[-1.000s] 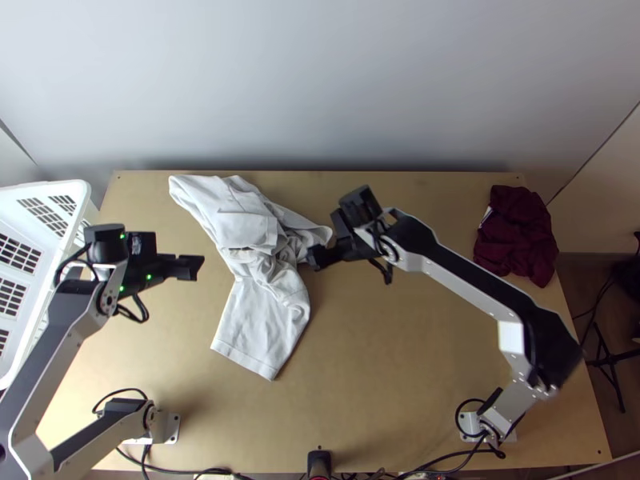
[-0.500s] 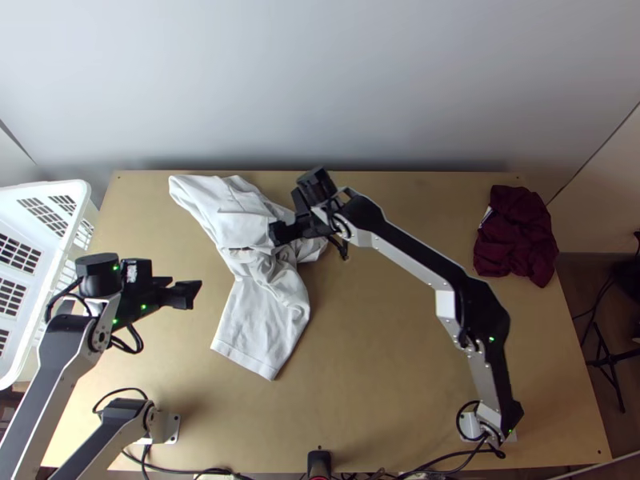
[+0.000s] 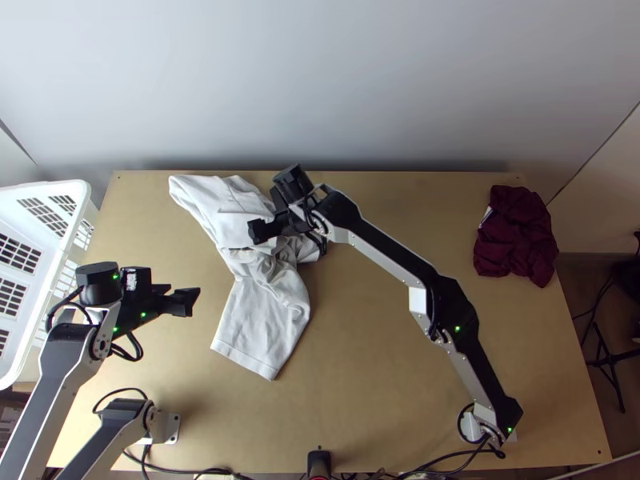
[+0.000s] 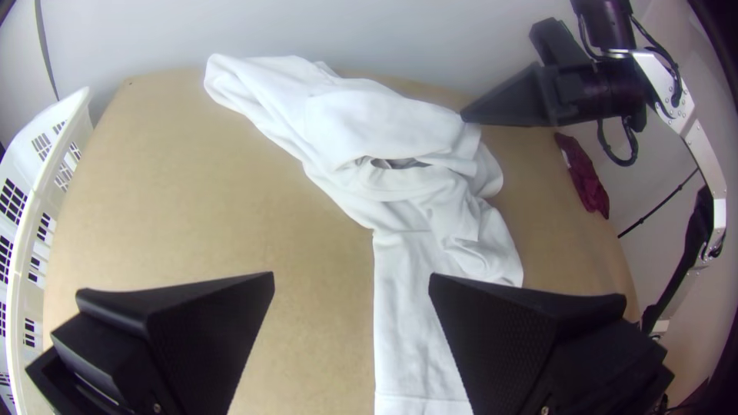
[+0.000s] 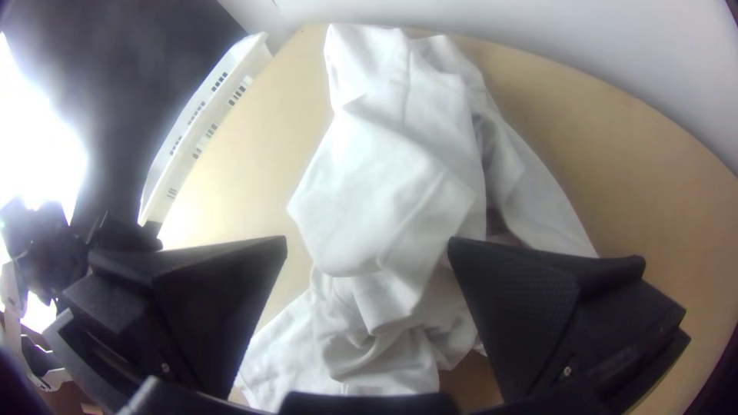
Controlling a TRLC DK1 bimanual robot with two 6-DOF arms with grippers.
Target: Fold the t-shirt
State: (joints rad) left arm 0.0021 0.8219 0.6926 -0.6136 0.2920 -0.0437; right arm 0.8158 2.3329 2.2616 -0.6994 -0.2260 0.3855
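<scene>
The white t-shirt lies bunched left of the table's middle, its upper part crumpled, a flatter panel pointing toward the near edge. My right gripper is over the crumpled upper part. In the right wrist view, that gripper is open above the shirt, with no cloth visibly held. Off the shirt's left side is my left gripper, over bare table. In the left wrist view, the left gripper stands open, and the shirt shows a collar opening in its folds.
A white plastic basket stands at the table's left edge. Dark red cloth lies bunched at the far right. Bare wood spreads between the shirt and the right arm's base. A wall rises behind the table.
My right gripper has moved left, from the shirt's right edge to above its crumpled part. My left gripper has shifted slightly toward the near edge. The shirt looks unmoved.
</scene>
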